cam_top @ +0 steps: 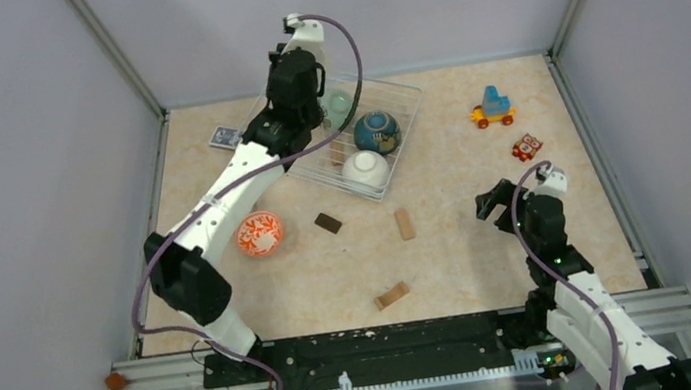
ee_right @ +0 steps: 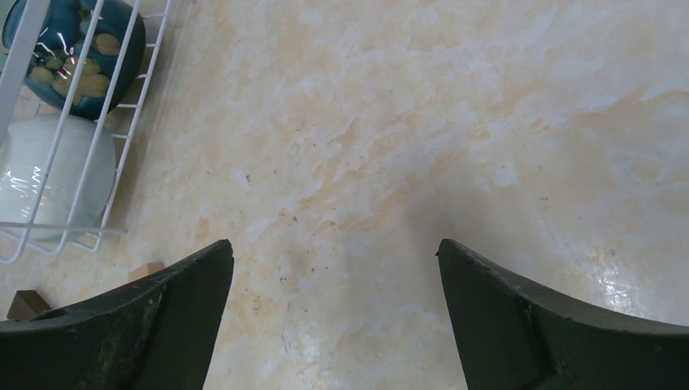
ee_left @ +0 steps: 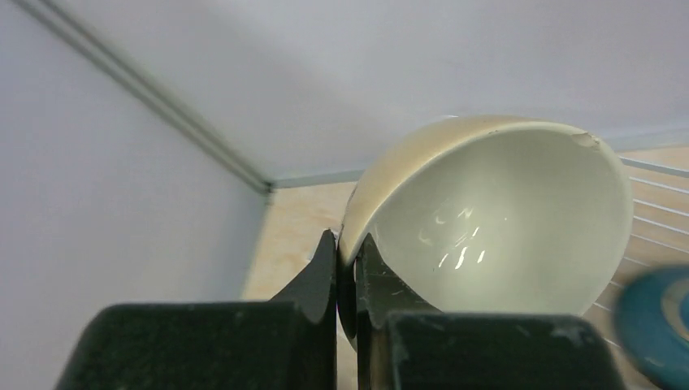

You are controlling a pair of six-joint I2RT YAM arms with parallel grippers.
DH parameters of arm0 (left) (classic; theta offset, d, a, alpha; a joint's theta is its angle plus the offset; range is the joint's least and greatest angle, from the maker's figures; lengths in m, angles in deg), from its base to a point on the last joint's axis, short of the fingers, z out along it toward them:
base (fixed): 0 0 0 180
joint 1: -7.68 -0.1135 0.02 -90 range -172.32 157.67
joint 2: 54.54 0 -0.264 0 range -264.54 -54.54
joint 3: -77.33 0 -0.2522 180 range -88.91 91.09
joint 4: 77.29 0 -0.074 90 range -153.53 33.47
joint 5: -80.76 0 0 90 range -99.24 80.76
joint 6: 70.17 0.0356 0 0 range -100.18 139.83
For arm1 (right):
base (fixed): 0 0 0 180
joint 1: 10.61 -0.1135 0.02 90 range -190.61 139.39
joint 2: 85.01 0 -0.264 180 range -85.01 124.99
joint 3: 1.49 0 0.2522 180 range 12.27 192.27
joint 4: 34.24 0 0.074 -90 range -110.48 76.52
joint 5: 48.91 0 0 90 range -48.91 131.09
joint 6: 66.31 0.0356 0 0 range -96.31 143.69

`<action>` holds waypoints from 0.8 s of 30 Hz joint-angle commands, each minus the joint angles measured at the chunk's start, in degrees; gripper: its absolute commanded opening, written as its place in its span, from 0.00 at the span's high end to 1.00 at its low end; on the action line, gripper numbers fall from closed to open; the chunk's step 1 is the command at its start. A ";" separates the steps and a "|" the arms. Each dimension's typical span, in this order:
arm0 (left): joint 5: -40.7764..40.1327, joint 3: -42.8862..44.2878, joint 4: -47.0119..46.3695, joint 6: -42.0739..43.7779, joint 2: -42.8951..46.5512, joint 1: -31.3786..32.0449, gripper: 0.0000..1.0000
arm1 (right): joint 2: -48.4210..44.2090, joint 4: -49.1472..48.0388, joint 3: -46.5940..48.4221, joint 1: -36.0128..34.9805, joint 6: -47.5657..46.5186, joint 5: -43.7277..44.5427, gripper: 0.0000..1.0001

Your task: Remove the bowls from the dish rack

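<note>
We see the beige bowl (ee_left: 487,219) tipped on its side, its rim pinched tight between the left fingers (ee_left: 318,280), up over the far left corner of the dish rack (cam_top: 406,136). Inside the rack lie a mint green bowl (cam_top: 340,107), a dark blue bowl (cam_top: 377,132) and a white bowl (cam_top: 365,169). An orange-red patterned bowl (cam_top: 259,234) sits on the worktop (cam_top: 471,259), to the rack's near left. The right fingers (ee_right: 162,317) are spread wide above the worktop, well off to the rack's near right.

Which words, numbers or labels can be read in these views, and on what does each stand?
None can be read.
The small card beside the dish rack carries print too small to make out.
The red toy block shows only a blurred pattern.
</note>
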 commanded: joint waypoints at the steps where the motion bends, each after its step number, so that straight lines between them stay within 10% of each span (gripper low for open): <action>1: 20.46 -5.77 12.39 -25.91 9.74 0.04 1.00 | -1.15 7.23 5.92 -0.35 5.04 0.65 0.04; 18: 61.21 -32.87 7.24 -50.10 25.10 -0.01 1.00 | -3.99 15.61 18.67 -0.34 8.17 -23.37 0.01; 24: 66.16 -34.70 6.04 -54.72 24.27 0.04 1.00 | 0.50 22.21 27.10 -0.46 6.11 -27.64 0.15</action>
